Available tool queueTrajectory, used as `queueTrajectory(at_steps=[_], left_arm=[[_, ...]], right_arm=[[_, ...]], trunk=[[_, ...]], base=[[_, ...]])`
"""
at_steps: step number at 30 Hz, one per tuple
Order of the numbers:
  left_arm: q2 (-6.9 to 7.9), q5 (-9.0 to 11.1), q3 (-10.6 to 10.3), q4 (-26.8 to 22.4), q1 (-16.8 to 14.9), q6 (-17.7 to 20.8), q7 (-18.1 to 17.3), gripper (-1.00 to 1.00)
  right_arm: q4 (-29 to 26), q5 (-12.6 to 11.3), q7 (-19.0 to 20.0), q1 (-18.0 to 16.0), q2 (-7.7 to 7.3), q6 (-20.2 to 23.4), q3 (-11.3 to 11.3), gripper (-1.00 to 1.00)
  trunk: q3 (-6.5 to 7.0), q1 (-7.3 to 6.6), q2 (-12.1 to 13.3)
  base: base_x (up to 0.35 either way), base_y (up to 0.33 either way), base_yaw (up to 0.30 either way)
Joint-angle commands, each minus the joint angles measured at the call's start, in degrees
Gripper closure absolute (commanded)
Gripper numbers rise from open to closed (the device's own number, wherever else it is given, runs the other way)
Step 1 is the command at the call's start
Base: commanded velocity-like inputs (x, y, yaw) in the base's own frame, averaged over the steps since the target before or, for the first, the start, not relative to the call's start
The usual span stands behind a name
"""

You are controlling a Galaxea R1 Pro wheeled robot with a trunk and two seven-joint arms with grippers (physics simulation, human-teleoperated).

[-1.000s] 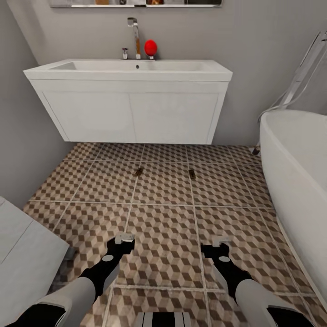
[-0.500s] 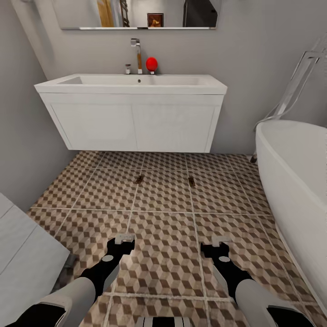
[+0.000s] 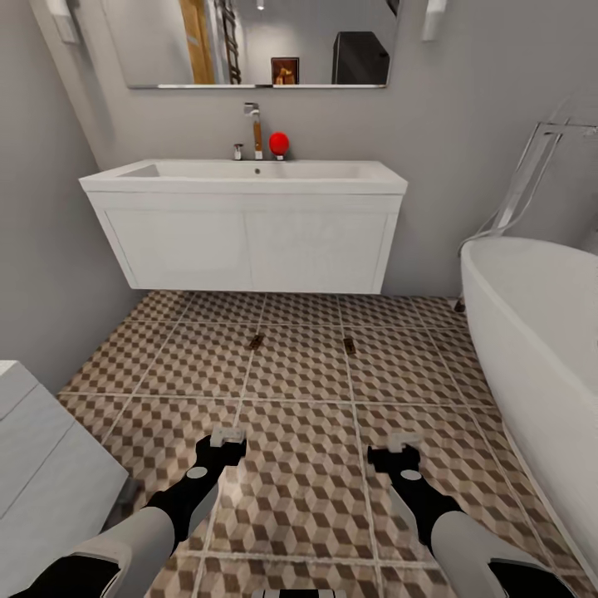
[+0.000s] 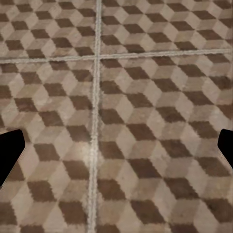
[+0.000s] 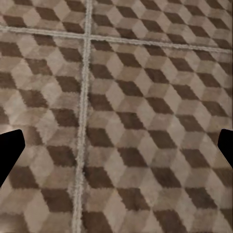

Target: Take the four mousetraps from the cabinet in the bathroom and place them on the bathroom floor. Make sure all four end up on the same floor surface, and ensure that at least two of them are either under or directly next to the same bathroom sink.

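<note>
Both tools (image 3: 227,435) (image 3: 404,444) open, empty.

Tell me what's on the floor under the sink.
Two mousetraps lie on the floor just in front of the sink. The floor farther back under it is hidden by the vanity.

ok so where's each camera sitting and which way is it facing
Head view: on the robot's head, looking forward and down at the bathroom sink, two mousetraps on the bathroom floor, both arms below.
Left wrist view: near the left gripper, facing tiles; dark fingers at the edges.
Right wrist view: likewise over tiles, right gripper.
Both wrist views share the cube-pattern floor.
</note>
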Motion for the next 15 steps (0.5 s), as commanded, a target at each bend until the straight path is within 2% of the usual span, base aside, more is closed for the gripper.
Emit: queueTrajectory(at_steps=[1, 15], left_arm=[[0.01, 0.07, -0.48, 0.09, -0.04, -0.18, 0.43, -1.0], [-0.23, 0.14, -0.41, 0.44, -0.04, -0.23, 0.43, -1.0]], right_arm=[[0.26, 0.58, -0.12, -0.04, -0.04, -0.2, -0.48, -1.0], [0.88, 0.36, -0.16, -0.04, -0.07, -0.2, -0.48, -1.0]], trunk=[[0.18, -0.03, 0.0], [3.29, -0.4, 0.19]], base=[[0.0, 0.0, 0.0], [0.0, 0.0, 0.0]])
